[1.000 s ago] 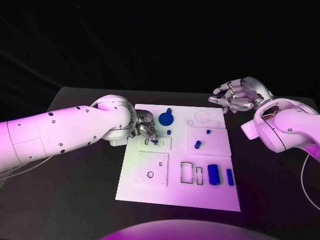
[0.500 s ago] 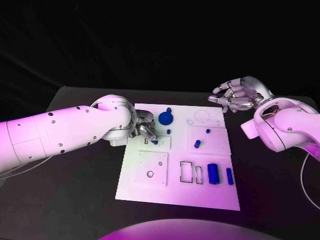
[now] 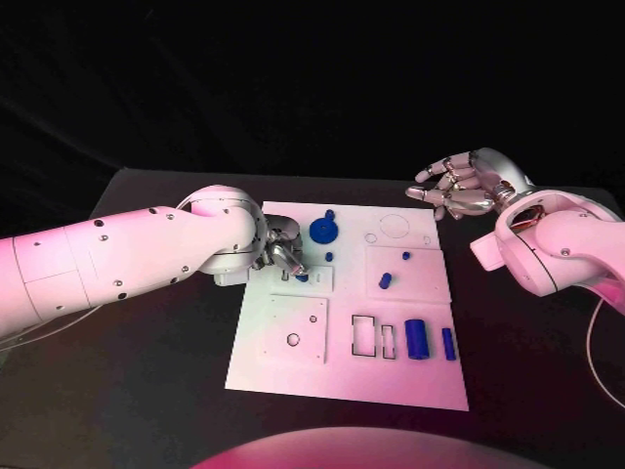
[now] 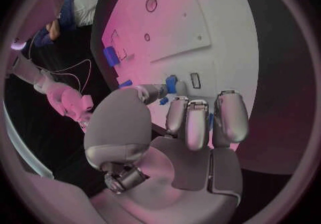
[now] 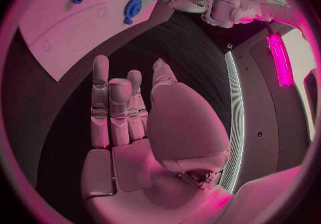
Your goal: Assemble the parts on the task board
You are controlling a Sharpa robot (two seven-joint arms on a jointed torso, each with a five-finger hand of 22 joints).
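Left hand [image 3: 283, 256] raised over the white board [image 3: 344, 376], fingertips [image 4: 171, 91] touching a small blue piece [image 4: 172, 83]; grasp hard to judge. Right hand [image 3: 462, 188] off the board's far corner, fingers loosely curled, holding nothing.

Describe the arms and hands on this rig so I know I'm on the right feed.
Two bulky white arms with smooth rounded shells and small dark dots. The left hand and right hand are silver metal with segmented, rounded-tipped fingers. A thin pale cable hangs by the right arm.
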